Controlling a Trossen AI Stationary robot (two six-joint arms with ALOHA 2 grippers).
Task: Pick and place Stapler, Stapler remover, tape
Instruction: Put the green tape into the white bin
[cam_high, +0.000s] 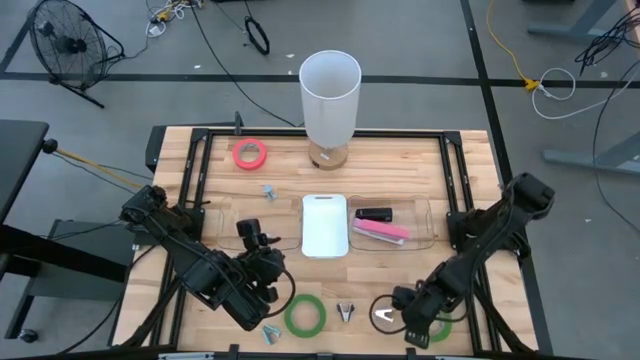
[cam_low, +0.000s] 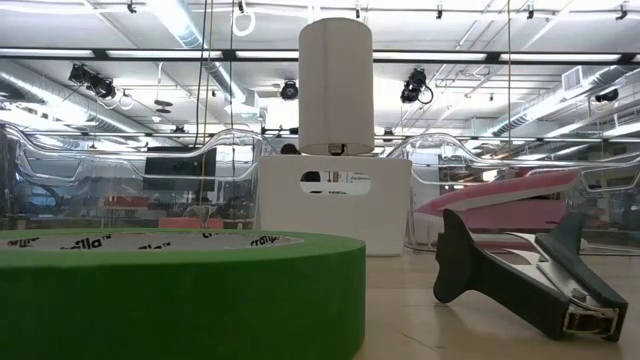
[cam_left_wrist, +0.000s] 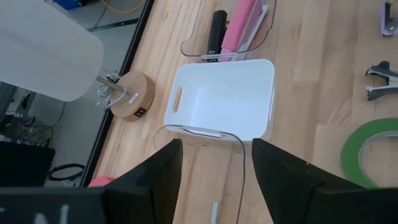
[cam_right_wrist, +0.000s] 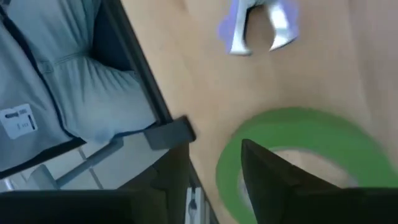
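Note:
A green tape roll (cam_high: 305, 316) lies flat near the front edge and fills the low view's foreground (cam_low: 170, 290). A second green roll (cam_high: 436, 326) lies under my right gripper (cam_high: 418, 318). That gripper is open, with one finger over the roll's open centre (cam_right_wrist: 292, 155) and the other outside its wall. A red roll (cam_high: 250, 154) lies at the far left. A pink stapler (cam_high: 380, 232) and a black stapler (cam_high: 373, 214) lie in a clear tray. A dark stapler remover (cam_high: 345, 312) lies between the green rolls. My left gripper (cam_high: 272, 285) is open and empty beside the first roll. My right gripper (cam_right_wrist: 214, 140) comes from above at the green roll's wall (cam_right_wrist: 233, 165), one finger (cam_right_wrist: 267, 174) over the hollow centre and one outside. The outside finger does not touch it, but I cannot tell whether the other finger does. The roll lies flat on the table.
A white bin (cam_high: 324, 225) stands mid-table, with a tall white cylinder on a wooden foot (cam_high: 330, 90) behind it. Small pale stapler removers lie on the table at the centre left (cam_high: 268, 190), at the front (cam_high: 270, 331) and by my right gripper (cam_right_wrist: 258, 25). A black frame (cam_high: 190, 180) borders the table.

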